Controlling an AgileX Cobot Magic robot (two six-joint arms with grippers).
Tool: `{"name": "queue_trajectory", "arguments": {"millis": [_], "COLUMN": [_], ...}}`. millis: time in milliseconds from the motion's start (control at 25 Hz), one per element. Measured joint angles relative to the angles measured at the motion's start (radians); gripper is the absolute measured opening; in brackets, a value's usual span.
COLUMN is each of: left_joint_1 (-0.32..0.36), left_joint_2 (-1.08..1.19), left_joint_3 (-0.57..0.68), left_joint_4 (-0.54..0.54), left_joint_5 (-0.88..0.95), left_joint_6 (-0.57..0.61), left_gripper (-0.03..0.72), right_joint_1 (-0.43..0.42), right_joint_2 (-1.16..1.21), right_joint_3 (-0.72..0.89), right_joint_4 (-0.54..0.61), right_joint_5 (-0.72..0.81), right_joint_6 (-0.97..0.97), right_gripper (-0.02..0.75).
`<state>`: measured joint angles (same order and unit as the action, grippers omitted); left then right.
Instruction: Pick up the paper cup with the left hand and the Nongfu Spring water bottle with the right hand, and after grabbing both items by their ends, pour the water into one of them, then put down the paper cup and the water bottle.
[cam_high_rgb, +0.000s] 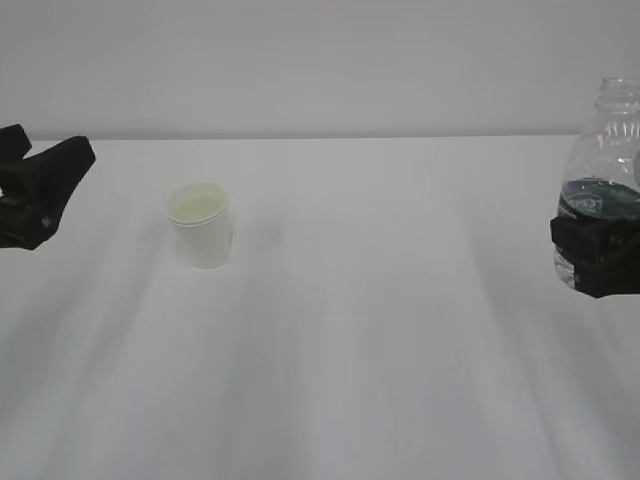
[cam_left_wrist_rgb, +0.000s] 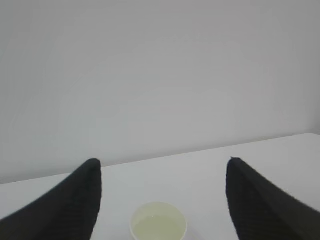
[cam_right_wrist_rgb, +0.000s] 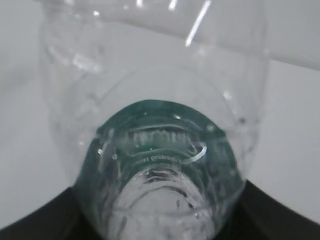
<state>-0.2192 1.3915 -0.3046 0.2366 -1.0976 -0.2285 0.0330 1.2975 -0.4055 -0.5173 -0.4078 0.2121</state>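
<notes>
My right hand (cam_high_rgb: 598, 255) has its fingers clamped on the bottle (cam_high_rgb: 603, 160), upright at the tabletop's (cam_high_rgb: 400, 350) right edge. The cup (cam_high_rgb: 202, 224) stands free, water (cam_left_wrist_rgb: 158, 227) inside. My left hand (cam_high_rgb: 40, 190) hangs beside it, fingers (cam_left_wrist_rgb: 75, 200) spread, so pouring looks done and only setting the bottle down remains.

A plain white table (cam_high_rgb: 340, 350) fills the lower part of the exterior view, its smooth matte surface running back to a straight far edge. Behind it rises a bare, pale grey wall (cam_high_rgb: 300, 60), unmarked and evenly toned, meeting the tabletop in a level line across the frame. Soft, diffuse light falls over the scene, leaving faint, broad streaks of shadow that fan across the tabletop toward the camera. From the left wrist view, the same blank wall (cam_left_wrist_rgb: 160, 75) takes up most of the picture above a slightly slanting table edge.
</notes>
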Motion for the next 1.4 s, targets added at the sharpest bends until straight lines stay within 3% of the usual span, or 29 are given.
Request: {"name": "queue_trajectory", "arguments": {"millis": [720, 1400], "left_joint_1": [0.000, 0.000], "left_joint_2": [-0.337, -0.475], "left_joint_3": [0.004, 0.007], "left_joint_4": [-0.027, -0.027], "left_joint_5": [0.363, 0.507], "left_joint_6": [0.017, 0.017], "left_gripper": [0.524, 0.524], "right_joint_1": [0.000, 0.000], "right_joint_2": [0.212, 0.516], "right_joint_3": [0.005, 0.003], "right_joint_4": [0.110, 0.254], "right_joint_5": [-0.235, -0.583], "right_joint_6": [-0.021, -0.073], "right_gripper": [0.420, 0.420]}}
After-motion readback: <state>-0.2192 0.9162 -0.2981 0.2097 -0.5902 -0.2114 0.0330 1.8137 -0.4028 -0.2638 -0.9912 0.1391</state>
